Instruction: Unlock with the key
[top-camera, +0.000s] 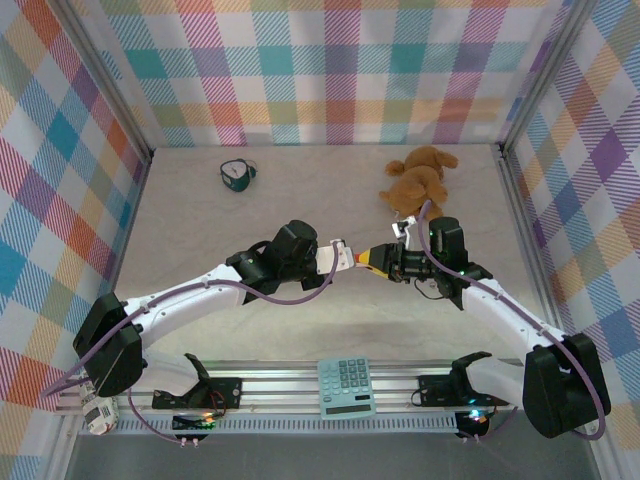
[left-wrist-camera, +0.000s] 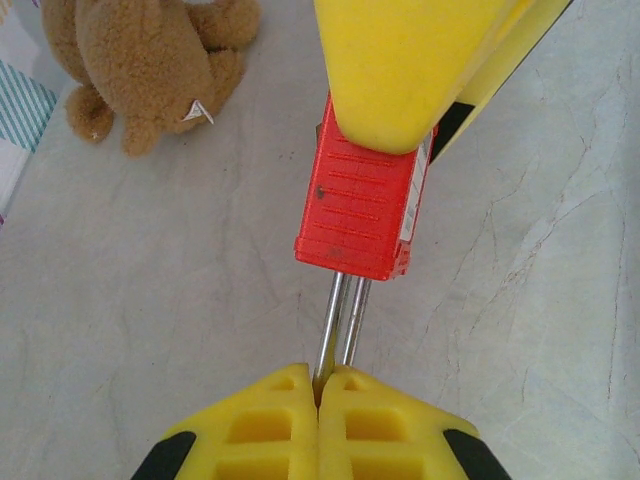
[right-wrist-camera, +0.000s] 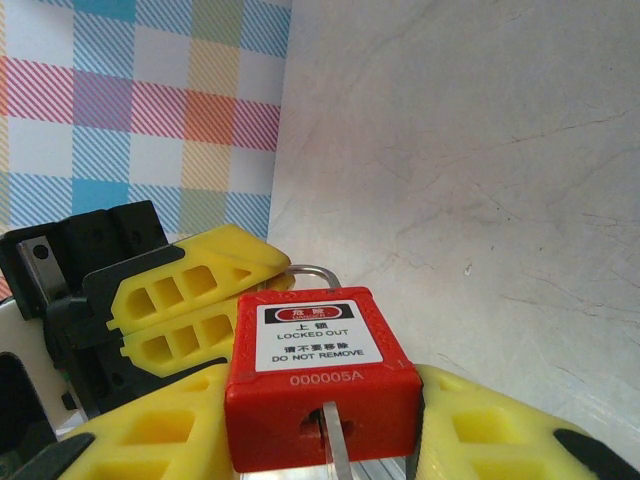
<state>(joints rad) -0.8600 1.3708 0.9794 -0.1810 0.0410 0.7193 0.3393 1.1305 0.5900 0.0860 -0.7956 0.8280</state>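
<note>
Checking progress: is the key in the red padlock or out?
In: the right wrist view shows the thin metal key jutting from the slot in the near face of the red padlock.

Light is bright and even, shadows soft, focus sharp

My left fingers (left-wrist-camera: 270, 420) are matt yellow plastic, moulded with hollow pockets, and my right fingers (right-wrist-camera: 500, 430) are the same. The red padlock (left-wrist-camera: 360, 205), centre of the left wrist view, is ribbed plastic with a faint sheen. Its label (right-wrist-camera: 318, 335) is a glossy white sticker. Its shackle (left-wrist-camera: 340, 320) is polished bright metal; the key (right-wrist-camera: 337, 440) is duller, flat metal. The table (left-wrist-camera: 150, 300) looks smooth, matt and stone-veined. The teddy bear (left-wrist-camera: 150, 70), upper left, is fuzzy brown plush.
</note>
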